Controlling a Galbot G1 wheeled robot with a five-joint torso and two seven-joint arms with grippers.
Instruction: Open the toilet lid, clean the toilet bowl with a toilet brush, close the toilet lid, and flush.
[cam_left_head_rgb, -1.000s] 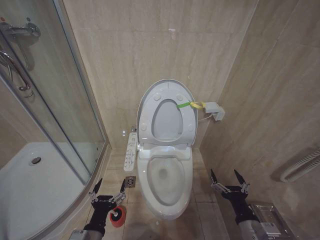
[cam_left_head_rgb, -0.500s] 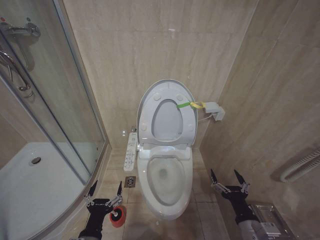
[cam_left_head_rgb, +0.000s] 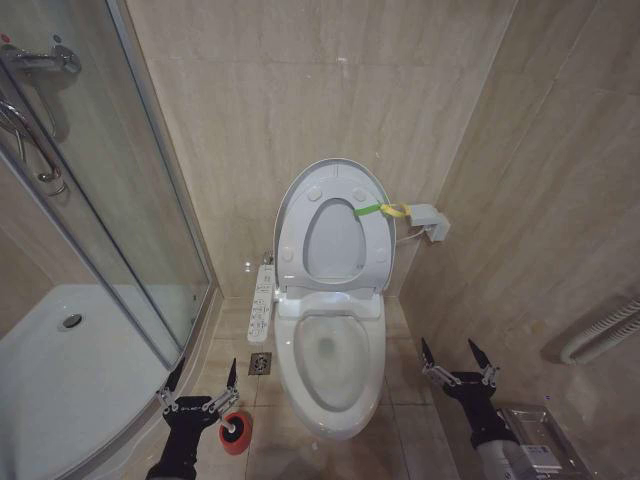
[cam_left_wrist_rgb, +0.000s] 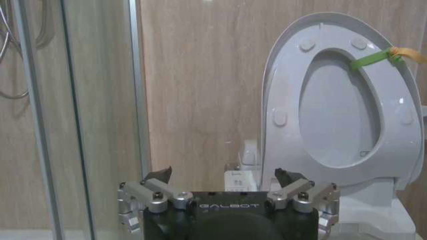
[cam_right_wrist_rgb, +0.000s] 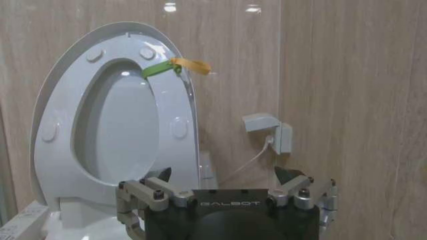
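Left pincer (cam_left_head_rgb: 198, 388) wide open, empty, above toilet brush (cam_left_head_rgb: 235, 431); right pincer (cam_left_head_rgb: 459, 362) wide open, empty.

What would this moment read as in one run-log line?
toilet lid: raised | toilet bowl: open | toilet brush: in red holder, floor | left gripper: open, above brush | right gripper: open, idle right of bowl

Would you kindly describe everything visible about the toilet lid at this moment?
The toilet lid is a large, smooth, white oval cover that looks like plastic. It stands raised and roughly upright against the tiled back wall, with the white ring-shaped seat lifted flat against its inner face, four small round bumpers showing on the ring. A yellow-green strap loops over the right edge. The hinge end sits at the rear of the toilet bowl. Neither gripper touches it.
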